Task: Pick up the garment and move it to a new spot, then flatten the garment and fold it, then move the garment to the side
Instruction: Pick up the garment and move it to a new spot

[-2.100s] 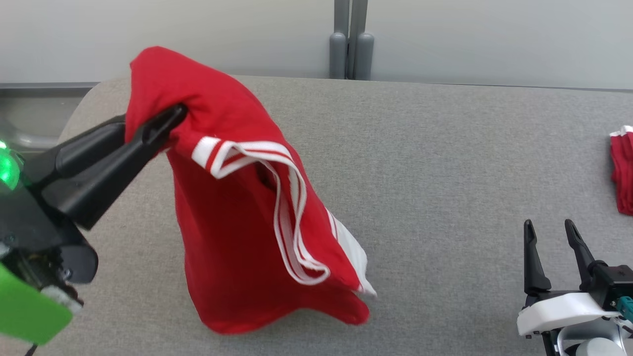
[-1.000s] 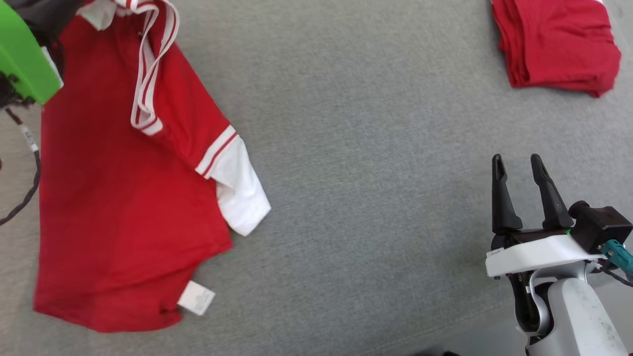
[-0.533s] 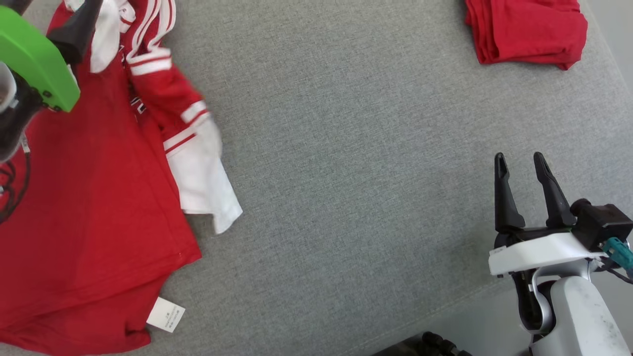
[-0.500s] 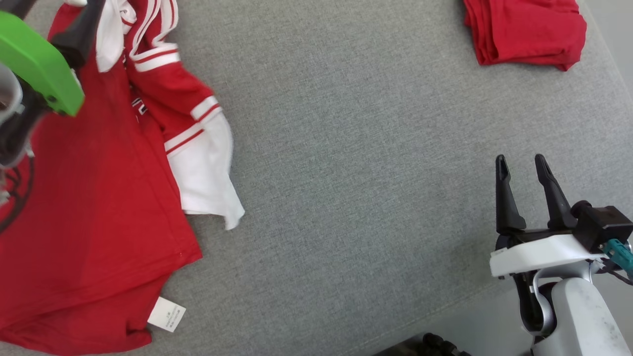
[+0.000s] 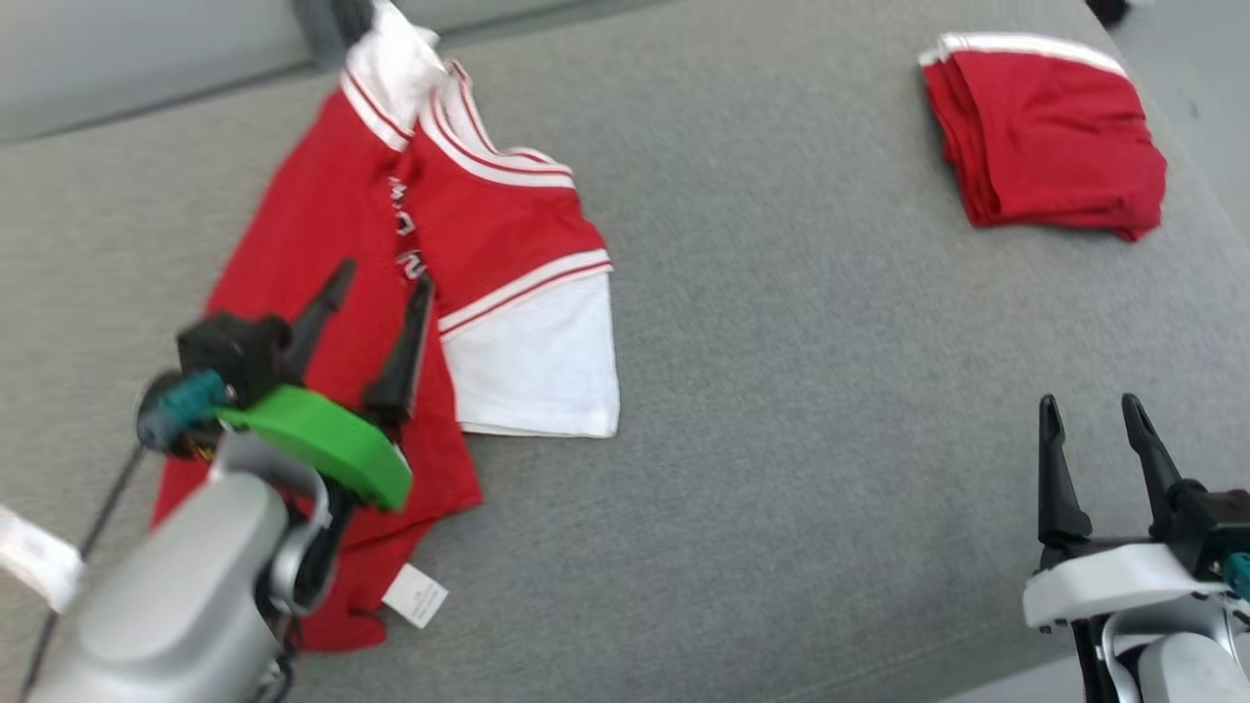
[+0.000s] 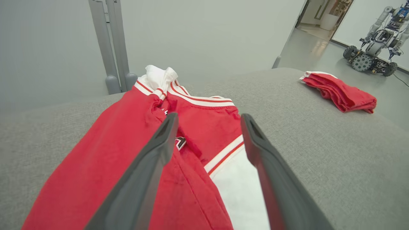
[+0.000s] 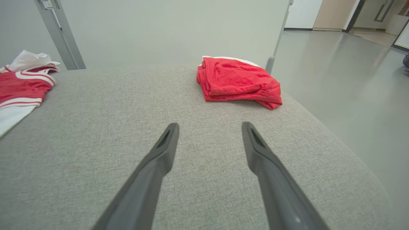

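Grey fabric table (image 5: pixel 781 391), red-and-white garment (image 5: pixel 293 244) lying at left; folded red stack (image 5: pixel 1055 166) at far right

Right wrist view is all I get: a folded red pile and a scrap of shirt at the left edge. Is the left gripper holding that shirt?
Observer: No. The left gripper hangs open over the shirt, nothing between its fingers.
Operator: Is the shirt flat?
Observer: No. A fold runs down its length, half hiding the print.
Operator: Which end is nearer us?
Observer: The hem, with a white label.
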